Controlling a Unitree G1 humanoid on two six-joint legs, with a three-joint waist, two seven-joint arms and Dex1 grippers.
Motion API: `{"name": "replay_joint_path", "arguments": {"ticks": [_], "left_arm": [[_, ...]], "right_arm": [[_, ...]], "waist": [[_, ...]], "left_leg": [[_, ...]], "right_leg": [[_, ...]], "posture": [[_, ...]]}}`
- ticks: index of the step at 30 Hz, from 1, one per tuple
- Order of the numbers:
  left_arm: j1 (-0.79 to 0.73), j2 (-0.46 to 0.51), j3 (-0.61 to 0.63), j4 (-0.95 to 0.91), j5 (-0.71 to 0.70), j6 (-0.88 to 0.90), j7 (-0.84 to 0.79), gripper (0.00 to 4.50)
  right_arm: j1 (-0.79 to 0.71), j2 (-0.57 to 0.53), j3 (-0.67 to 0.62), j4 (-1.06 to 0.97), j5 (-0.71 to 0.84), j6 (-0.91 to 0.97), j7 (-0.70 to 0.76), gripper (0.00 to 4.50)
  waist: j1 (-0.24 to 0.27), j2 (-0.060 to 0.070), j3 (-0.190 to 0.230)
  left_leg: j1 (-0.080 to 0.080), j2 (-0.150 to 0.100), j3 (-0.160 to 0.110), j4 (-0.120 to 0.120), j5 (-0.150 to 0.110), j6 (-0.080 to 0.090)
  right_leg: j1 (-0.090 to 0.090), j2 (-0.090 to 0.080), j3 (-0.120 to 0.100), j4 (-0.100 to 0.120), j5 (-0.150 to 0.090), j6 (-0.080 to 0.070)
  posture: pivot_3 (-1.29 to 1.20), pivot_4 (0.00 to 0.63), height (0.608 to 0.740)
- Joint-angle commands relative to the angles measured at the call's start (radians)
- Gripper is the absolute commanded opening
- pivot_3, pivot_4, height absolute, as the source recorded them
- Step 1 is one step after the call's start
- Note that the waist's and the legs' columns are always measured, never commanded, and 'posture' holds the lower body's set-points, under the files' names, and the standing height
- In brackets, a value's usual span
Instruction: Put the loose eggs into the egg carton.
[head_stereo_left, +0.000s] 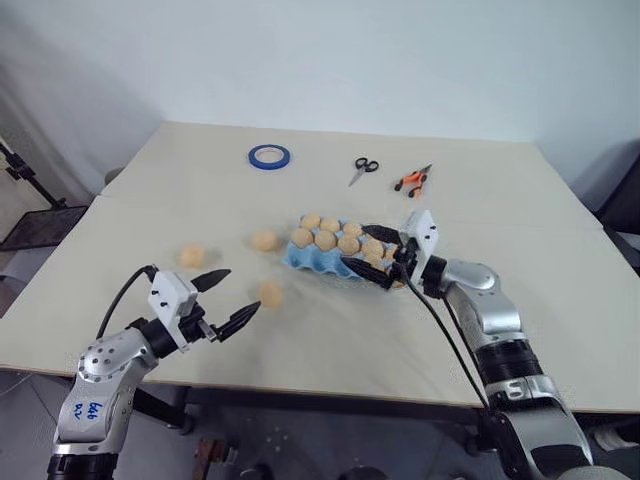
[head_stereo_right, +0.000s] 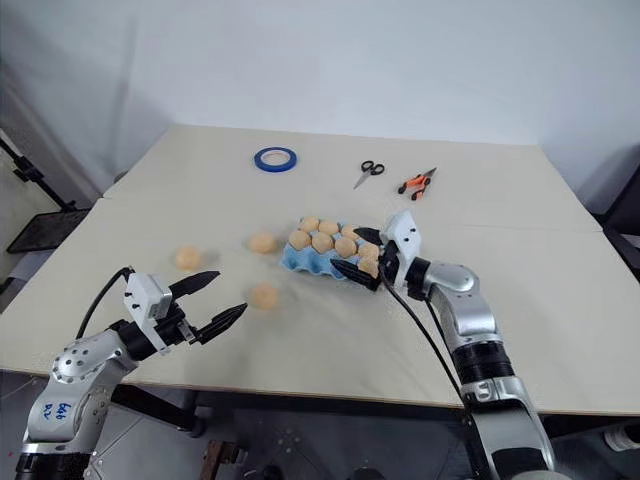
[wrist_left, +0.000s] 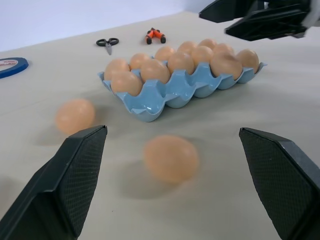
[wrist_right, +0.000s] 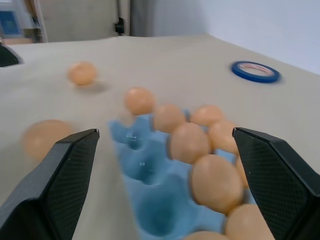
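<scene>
The light blue egg carton lies mid-table with several tan eggs seated in its cups. Three loose eggs rest on the table to its left: one farthest left, one close to the carton's left end, and one nearer me. My left gripper hovers open just left of that nearest egg, which lies ahead between its fingers. My right gripper is open over the carton's right end, with seated eggs below it and nothing in its grasp.
At the back of the table lie a blue tape ring, black-handled scissors and orange-handled pliers. The table's front edge runs beneath my arms.
</scene>
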Motion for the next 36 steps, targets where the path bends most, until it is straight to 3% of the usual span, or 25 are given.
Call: {"name": "replay_joint_path", "arguments": {"ticks": [1,9,12,17,26,32,36], "left_arm": [[0.024,0.033,0.051,-0.023,-0.021,0.0,-0.005,4.5],[0.148,0.088,0.161,0.018,-0.036,-0.007,-0.032,4.5],[0.198,0.102,0.205,0.048,-0.027,-0.015,-0.034,4.5],[0.21,0.102,0.182,0.031,-0.033,-0.004,-0.046,4.5],[-0.026,0.054,-0.008,0.092,-0.007,0.058,-0.04,4.5],[-0.229,-0.04,-0.141,0.284,0.085,0.015,-0.014,4.5],[-0.289,-0.08,-0.188,0.392,0.148,-0.013,0.012,4.5]], "right_arm": [[0.081,-0.085,-0.057,-0.144,0.069,0.019,0.082,4.47],[0.387,-0.203,-0.153,-0.34,0.153,-0.069,0.214,4.47],[0.519,-0.197,-0.225,-0.375,0.207,-0.094,0.227,4.47],[0.62,-0.185,-0.222,-0.459,0.237,-0.056,0.201,4.47],[0.654,-0.18,-0.184,-0.51,0.235,-0.082,0.206,4.47],[0.634,-0.121,-0.154,-0.518,0.248,-0.09,0.175,4.47],[0.63,-0.084,-0.135,-0.503,0.222,-0.124,0.151,4.47]], "waist": [[0.004,0.0,0.0],[0.0,0.0,0.0],[0.003,0.0,0.0],[0.001,0.0,0.0],[0.011,0.0,0.0],[0.008,0.0,0.0],[0.003,0.0,0.0]], "left_leg": [[0.0,0.0,-0.001,0.0,-0.001,0.0],[0.0,0.0,-0.001,-0.001,-0.004,-0.002],[0.001,0.001,-0.003,-0.002,-0.006,0.001],[0.001,0.0,-0.003,-0.001,-0.009,0.0],[0.001,-0.001,-0.004,-0.001,-0.009,0.0],[0.001,0.0,-0.004,0.001,-0.004,0.001],[0.001,0.0,-0.004,0.003,-0.003,0.0]], "right_leg": [[0.001,0.0,0.0,-0.001,0.0,0.0],[0.002,0.0,0.007,-0.003,-0.002,-0.003],[0.003,0.0,0.007,-0.004,-0.002,-0.004],[0.004,-0.001,0.007,-0.004,-0.002,-0.004],[0.006,-0.003,0.004,-0.005,-0.002,-0.005],[0.005,0.001,0.005,-0.004,-0.002,-0.004],[0.004,0.002,0.007,-0.002,-0.003,-0.002]], "posture": [[0.0,0.15,0.74],[0.0,0.15,0.74],[0.0,0.15,0.74],[0.0,0.15,0.74],[0.0,0.15,0.74],[0.0,0.15,0.74],[0.0,0.15,0.74]]}}
